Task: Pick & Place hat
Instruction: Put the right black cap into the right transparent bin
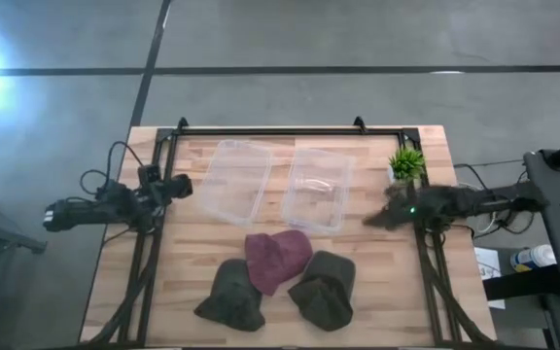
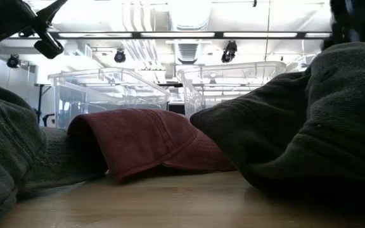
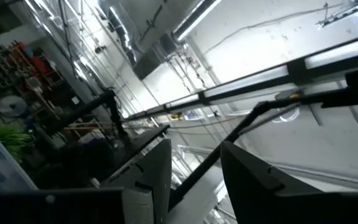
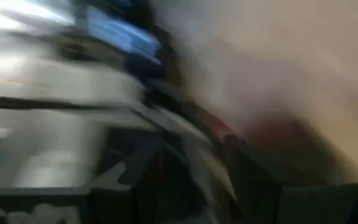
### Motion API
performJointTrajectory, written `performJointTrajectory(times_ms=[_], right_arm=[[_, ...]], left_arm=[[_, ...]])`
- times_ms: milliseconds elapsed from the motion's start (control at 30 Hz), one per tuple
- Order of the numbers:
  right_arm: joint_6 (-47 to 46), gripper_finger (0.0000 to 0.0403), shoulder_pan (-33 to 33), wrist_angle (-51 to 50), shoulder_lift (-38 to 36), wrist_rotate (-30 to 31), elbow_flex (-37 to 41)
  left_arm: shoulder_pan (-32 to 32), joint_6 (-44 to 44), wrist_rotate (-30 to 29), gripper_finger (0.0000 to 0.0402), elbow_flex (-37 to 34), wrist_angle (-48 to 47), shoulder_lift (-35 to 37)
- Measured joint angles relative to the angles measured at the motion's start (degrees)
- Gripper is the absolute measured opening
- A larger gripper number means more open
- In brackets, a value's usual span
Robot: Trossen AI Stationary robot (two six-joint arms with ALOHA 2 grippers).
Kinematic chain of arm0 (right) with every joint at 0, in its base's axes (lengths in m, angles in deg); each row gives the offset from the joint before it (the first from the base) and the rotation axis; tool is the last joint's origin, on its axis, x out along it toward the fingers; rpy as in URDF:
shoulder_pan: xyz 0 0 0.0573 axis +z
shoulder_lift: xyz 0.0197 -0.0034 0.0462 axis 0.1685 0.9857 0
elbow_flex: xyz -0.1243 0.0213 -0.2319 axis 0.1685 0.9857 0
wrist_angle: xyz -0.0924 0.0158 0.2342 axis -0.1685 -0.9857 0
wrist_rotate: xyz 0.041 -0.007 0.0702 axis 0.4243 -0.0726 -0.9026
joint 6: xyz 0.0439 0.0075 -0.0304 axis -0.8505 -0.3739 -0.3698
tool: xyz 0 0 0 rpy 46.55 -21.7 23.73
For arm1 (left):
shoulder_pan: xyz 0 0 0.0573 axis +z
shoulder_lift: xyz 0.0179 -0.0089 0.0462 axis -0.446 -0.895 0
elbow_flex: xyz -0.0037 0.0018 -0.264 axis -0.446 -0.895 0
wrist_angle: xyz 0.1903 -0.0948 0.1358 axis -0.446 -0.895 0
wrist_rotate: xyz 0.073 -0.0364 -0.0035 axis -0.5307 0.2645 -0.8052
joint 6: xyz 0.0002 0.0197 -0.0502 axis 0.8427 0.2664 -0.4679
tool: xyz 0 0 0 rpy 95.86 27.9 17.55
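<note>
Three hats lie on the near part of the table. A maroon hat (image 1: 276,259) (image 2: 141,140) sits between a dark green hat (image 1: 232,297) (image 2: 5,152) on the left and another dark green hat (image 1: 324,289) (image 2: 309,126) on the right, its edges overlapping both. My left gripper (image 1: 179,187) (image 3: 194,180) hovers open at the table's left edge, tipped up toward the ceiling. My right gripper (image 1: 371,220) (image 4: 191,186) is above the table's right side, beside the right bin and far of the hats. It looks open in a blurred wrist view.
Two clear plastic bins (image 1: 237,181) (image 1: 319,187) stand side by side on the far half of the table, also seen behind the hats as bins (image 2: 106,95). A small potted plant (image 1: 406,163) stands at the far right corner. Bare wood shows at the near edge.
</note>
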Motion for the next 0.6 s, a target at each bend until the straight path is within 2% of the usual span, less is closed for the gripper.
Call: performJointTrajectory(times_ms=[67,167,333,600], right_arm=[[-4.1,0.0154,3.9,-14.9,5.9,-3.4,-5.2],[-7.2,0.0150,9.7,-22.4,12.7,-5.6,-11.0],[-12.7,0.0178,14.5,-18.4,22.2,-5.2,-14.4],[-17.7,0.0279,15.8,-1.4,37.1,-5.3,-12.7]], left_arm=[[0.0,0.0,0.0,0.0132,0.0,0.0,0.0],[0.0,-0.1,0.0,0.0132,0.0,0.0,0.0],[0.0,0.1,0.2,0.0132,0.0,-1.1,-0.1],[0.0,1.6,0.3,0.0132,0.0,-3.5,-0.4]])
